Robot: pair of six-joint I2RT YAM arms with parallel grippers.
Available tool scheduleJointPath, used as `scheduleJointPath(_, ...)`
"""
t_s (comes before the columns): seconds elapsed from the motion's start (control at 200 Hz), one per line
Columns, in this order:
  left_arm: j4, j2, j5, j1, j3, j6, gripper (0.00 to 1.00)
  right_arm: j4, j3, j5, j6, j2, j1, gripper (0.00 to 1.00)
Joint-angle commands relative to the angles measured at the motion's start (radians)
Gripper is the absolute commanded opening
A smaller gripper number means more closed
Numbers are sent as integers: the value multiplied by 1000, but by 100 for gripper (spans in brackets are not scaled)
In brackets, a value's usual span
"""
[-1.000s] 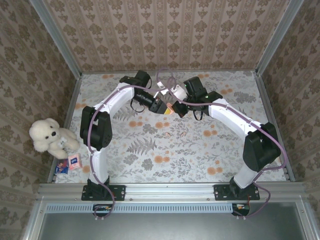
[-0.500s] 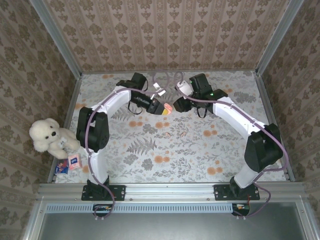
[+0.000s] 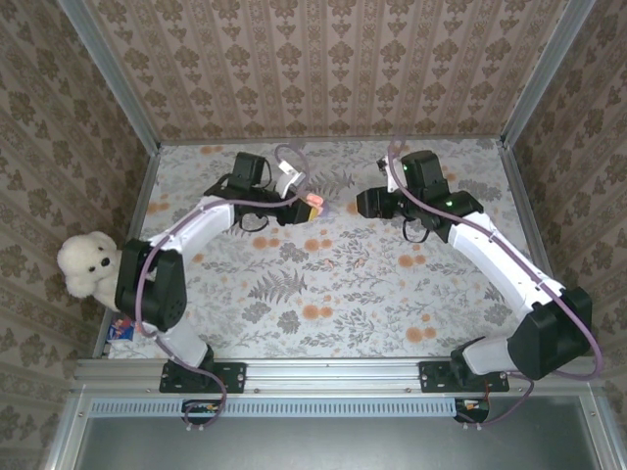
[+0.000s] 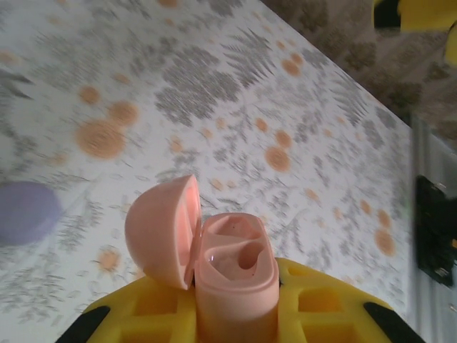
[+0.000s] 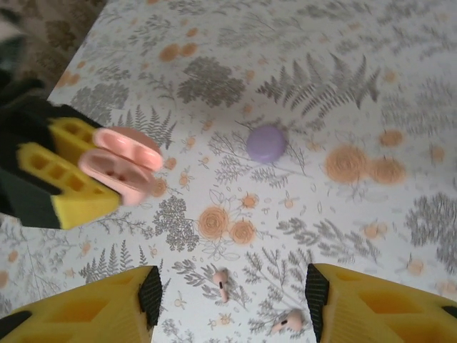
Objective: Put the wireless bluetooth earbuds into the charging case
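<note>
Left jaws: shut hard on the lower body of the charging case (image 4: 235,282), with the yellow fingers (image 4: 321,318) of the left gripper (image 3: 312,205) flanking it on either side.
Right jaws: parted wide, nothing between them; right gripper (image 5: 230,300) hangs above the table (image 5: 400,78).
Case: carried off the table, lid (image 4: 161,232) hinged open to one side, sockets (image 4: 246,256) facing toward the left wrist (at least one reads as an empty hollow; the other too glossy to call).
Earbuds: both loose on the table, not yet in the case; first earbud (image 5: 222,284) lies in the gap beneath the right fingers (image 5: 78,318), second earbud (image 5: 288,321) near it, toward the other finger and the lower edge of that view.
Long axis: stem of the first earbud runs roughly square to the line joining the right fingers; second earbud lies oblique.
Governing relation: earbuds sit below the right jaws and well apart from the case, which hangs up and to the left in the right wrist view; right arm clearly the nearer.
Next move (a judgement): calls for a straight descent and a pinch across the first stem, then a carry to the open sockets.
Bystander: purple round object (image 5: 266,143) on the table beyond the earbuds, apart from both.
</note>
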State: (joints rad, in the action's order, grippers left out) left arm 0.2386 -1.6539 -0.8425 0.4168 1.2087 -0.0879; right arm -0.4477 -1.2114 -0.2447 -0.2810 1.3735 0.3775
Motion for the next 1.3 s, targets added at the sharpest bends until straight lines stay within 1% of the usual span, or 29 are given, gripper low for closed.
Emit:
scheduleJointPath(0.0, -350, 87, 154, -9, -115, 104, 0, -21, 45, 76, -211, -18, 7, 60)
scheduleJointPath(0.03, -427, 107, 191, -5, -158, 114, 0, -23, 54, 77, -228, -15, 11, 61)
scheduleJointPath(0.055, -484, 123, 249, -2, -191, 116, 0, -30, 59, 91, -247, -9, 17, 61)
scheduleJointPath(0.12, -637, 156, 349, 10, -284, 95, 0, -43, 67, 125, -273, 9, 37, 61)
scheduleJointPath(0.155, -728, 169, 385, 17, -332, 78, 0, -48, 70, 133, -281, 10, 51, 61)
scheduleJointPath(0.17, -766, 171, 401, 21, -353, 71, 0, -49, 71, 139, -285, 38, 57, 62)
scheduleJointPath(0.235, -917, 174, 454, 33, -426, 42, 0, -57, 68, 147, -280, 69, 89, 62)
scheduleJointPath(0.305, -1070, 158, 482, 33, -491, 21, 0, -65, 61, 149, -234, 104, 124, 62)
scheduleJointPath(0.38, -1223, 133, 516, 33, -543, 21, 0, -60, 55, 109, -142, 145, 152, 61)
scheduleJointPath(0.41, -1277, 120, 540, 62, -563, 36, 0, -60, 52, 94, -112, 164, 160, 60)
scheduleJointPath(0.48, -1404, 89, 604, 61, -596, 85, 0, -67, 40, 61, -44, 212, 176, 58)
scheduleJointPath(0.555, -1511, 55, 626, 58, -615, 126, 0, -84, 16, 48, 3, 268, 198, 57)
scheduleJointPath(0.61, -1524, 47, 643, 57, -610, 147, 0, -84, -7, 48, 28, 311, 218, 55)
scheduleJointPath(0.635, -1518, 47, 647, 55, -607, 152, 0, -116, -21, 48, 36, 333, 226, 54)
scheduleJointPath(0.72, -1521, 51, 655, 51, -599, 165, 0, -145, -64, 64, 63, 400, 250, 53)
scheduleJointPath(0.86, -1521, 71, 659, 46, -604, 170, 0, -146, -106, 74, 81, 488, 259, 50)
scheduleJointPath(0.87, -1521, 73, 660, 24, -604, 171, 0, -146, -109, 74, 82, 495, 259, 49)
scheduleJointPath(0.91, -1521, 81, 663, 10, -609, 182, 0, -147, -120, 74, 85, 515, 260, 48)
scheduleJointPath(1.075, -1518, 116, 663, -26, -630, 211, 0, -170, -169, 80, 113, 583, 271, 46)
scheduleJointPath(1.295, -1497, 146, 654, -45, -638, 221, 0, -188, -204, 93, 129, 637, 288, 45)
